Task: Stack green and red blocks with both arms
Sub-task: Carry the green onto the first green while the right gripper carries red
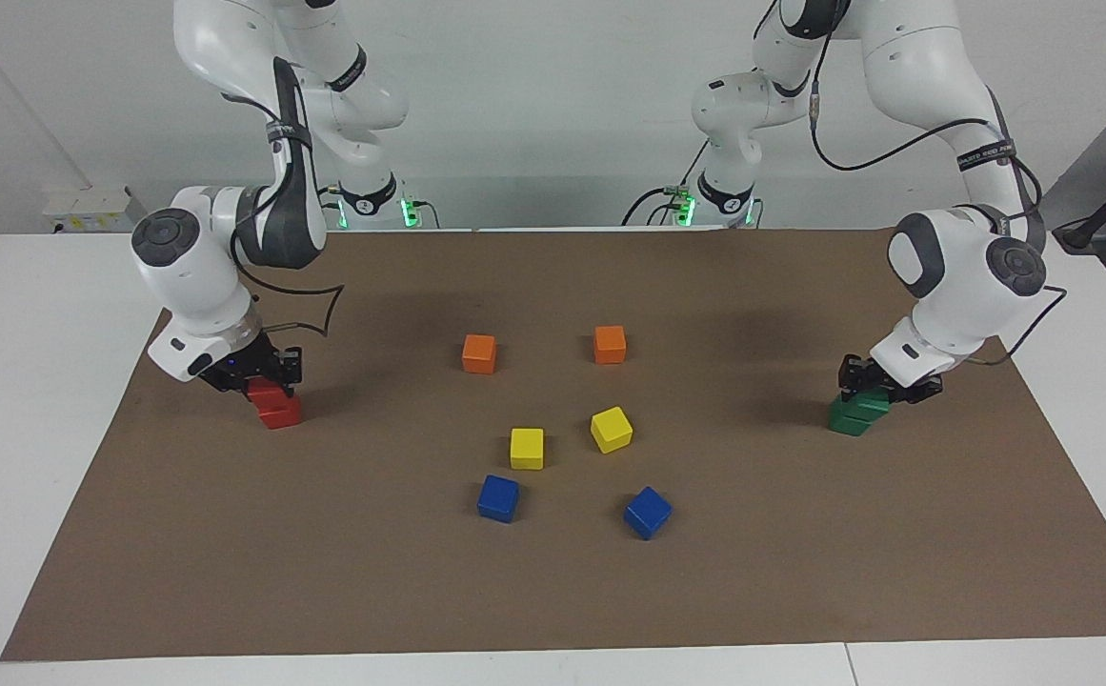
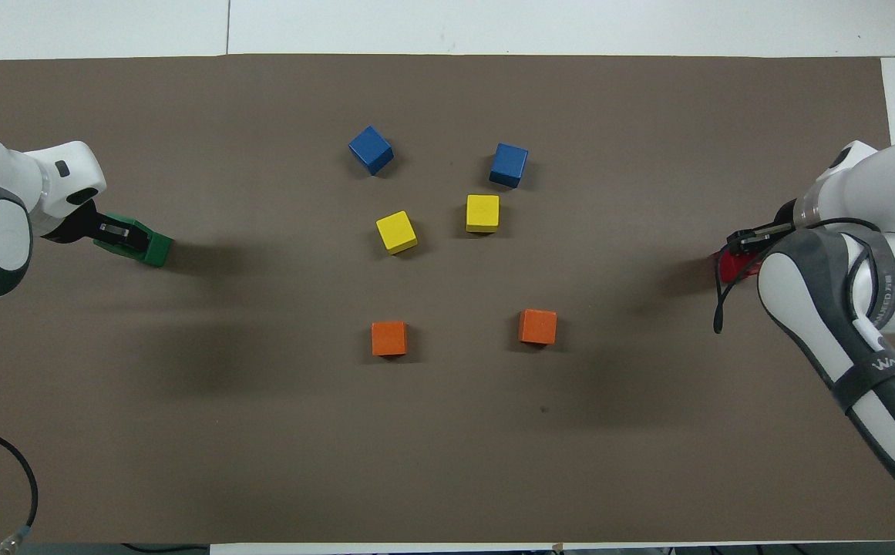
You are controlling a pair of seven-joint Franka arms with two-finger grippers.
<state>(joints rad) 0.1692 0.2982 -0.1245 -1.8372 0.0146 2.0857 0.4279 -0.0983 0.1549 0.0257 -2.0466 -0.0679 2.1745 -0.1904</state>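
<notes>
While each upper block is held over its twin at opposite ends of the surface (image 1: 553, 591), the right hand (image 1: 262, 373) grips the top red block (image 1: 267, 392) and the left hand (image 1: 881, 381) the top green block (image 1: 865, 404), so release is straight up once the red one is lined up.

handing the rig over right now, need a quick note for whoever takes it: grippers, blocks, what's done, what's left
Left gripper: down on the upper green block, which sits on the lower green block at the left arm's end of the mat.
Right gripper: down on the upper red block, which is still being lined up over the lower red block at the right arm's end.
Done: the green pair looks stacked, slightly offset.
Left: finish placing the upper red block, let go, lift both arms away, check that the stacks stand.
Orange, yellow and blue cubes lie mid-mat, apart from both stacks.
</notes>
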